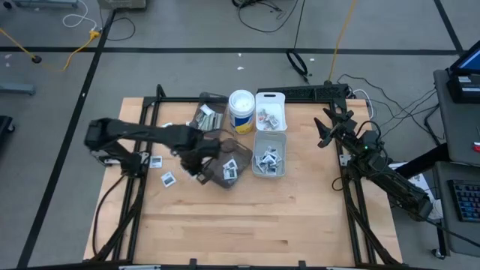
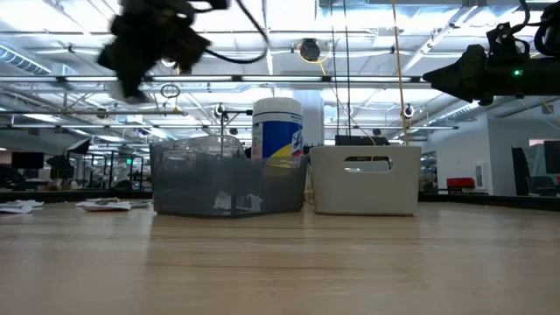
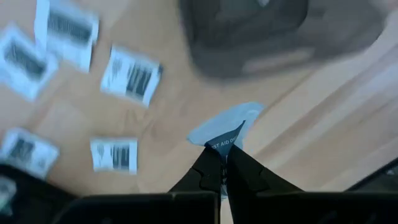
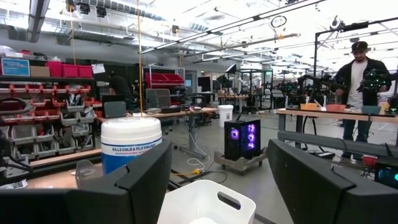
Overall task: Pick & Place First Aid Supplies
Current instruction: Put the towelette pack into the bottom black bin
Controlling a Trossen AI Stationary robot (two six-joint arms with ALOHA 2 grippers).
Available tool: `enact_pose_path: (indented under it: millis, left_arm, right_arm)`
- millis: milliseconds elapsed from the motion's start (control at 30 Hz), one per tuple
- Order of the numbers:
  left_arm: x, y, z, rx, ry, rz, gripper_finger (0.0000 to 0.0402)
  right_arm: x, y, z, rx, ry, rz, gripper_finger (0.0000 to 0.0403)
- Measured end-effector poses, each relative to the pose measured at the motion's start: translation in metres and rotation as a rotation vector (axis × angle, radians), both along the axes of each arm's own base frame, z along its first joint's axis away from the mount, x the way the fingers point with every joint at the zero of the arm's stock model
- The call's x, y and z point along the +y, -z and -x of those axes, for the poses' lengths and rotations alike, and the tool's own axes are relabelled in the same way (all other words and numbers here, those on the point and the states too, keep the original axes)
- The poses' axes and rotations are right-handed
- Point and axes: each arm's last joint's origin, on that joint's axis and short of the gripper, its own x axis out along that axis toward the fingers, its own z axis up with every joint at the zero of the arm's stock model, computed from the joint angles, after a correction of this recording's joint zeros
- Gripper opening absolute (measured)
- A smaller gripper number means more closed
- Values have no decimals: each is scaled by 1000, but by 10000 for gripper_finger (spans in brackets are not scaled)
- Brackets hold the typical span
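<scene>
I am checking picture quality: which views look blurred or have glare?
Left wrist view: the loose packets and smoky bin are smeared; the held packet is sharper. Low view: the left gripper is blurred, and the ceiling lights glare. High view: even.

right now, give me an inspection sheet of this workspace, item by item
surface: pale wooden table, bare along the near half.
job's things: loose white packets on the wood to the left; more in the white bin and the smoky bin; one packet pinched in the left hand.
clutter: second white bin, wipes canister.
hands: left hand shut on the packet, raised beside the smoky bin; right hand open, waiting at the table's right edge.
cables: yellow and black leads on the floor; more by the right arm's base.
surroundings: workshop benches, shelving, a person standing far off.
</scene>
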Motion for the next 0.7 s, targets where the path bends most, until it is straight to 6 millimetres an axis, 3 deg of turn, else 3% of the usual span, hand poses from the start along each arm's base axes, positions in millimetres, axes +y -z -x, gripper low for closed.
enact_pose_path:
  millis: [367,600,700]
  left_arm:
    - [52,-12,-69,-47,17,-3,5]
    - [73,-21,-92,-41,8,-19,5]
    - [75,-16,-97,-30,11,-37,5]
  right_arm:
    - [0,0,0,0,0,0,263]
    - [0,0,0,0,0,0,263]
    - [0,0,0,0,0,0,263]
